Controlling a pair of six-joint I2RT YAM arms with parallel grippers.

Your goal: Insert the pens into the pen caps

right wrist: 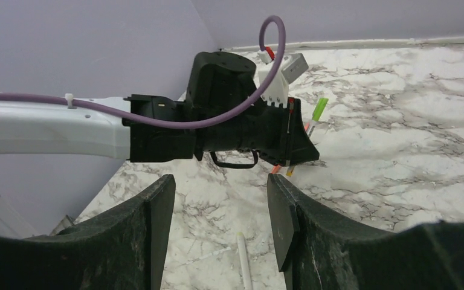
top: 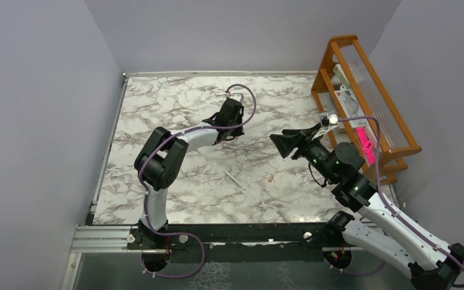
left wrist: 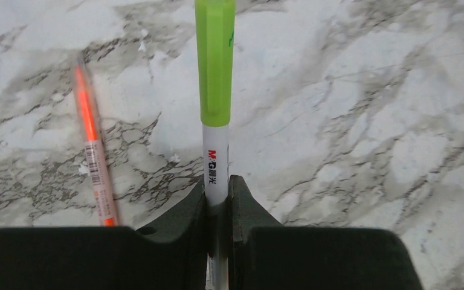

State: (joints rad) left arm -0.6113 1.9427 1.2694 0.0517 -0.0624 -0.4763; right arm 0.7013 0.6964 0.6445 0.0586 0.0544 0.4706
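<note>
Marble table (top: 175, 109) from above, with two arms reaching over it. Left jaws closed tight on the white barrel of a pen (left wrist: 215, 163), gripping it low down and holding it toward the far middle of the table. Green cap (left wrist: 215, 66) seated on the far end of that pen, pointing away from the jaws and well clear of them. From the right wrist view, the same green cap (right wrist: 320, 109) poking out past the left jaws. Orange pen (left wrist: 93, 163) flat on the table just left of the held pen, apart from it, its near end hidden behind the left jaws. Right jaws partly open with nothing between them, raised above the table and facing the left arm (top: 181, 142). Second white pen (top: 234, 179) loose on the table between the two arms, seen low in the right wrist view (right wrist: 243, 260) below the gap of the open jaws, untouched. Small tan cap (top: 270, 178) on the table near that pen's right, not touching it. Orange wooden rack (top: 362, 103) at the table's far right edge.
</note>
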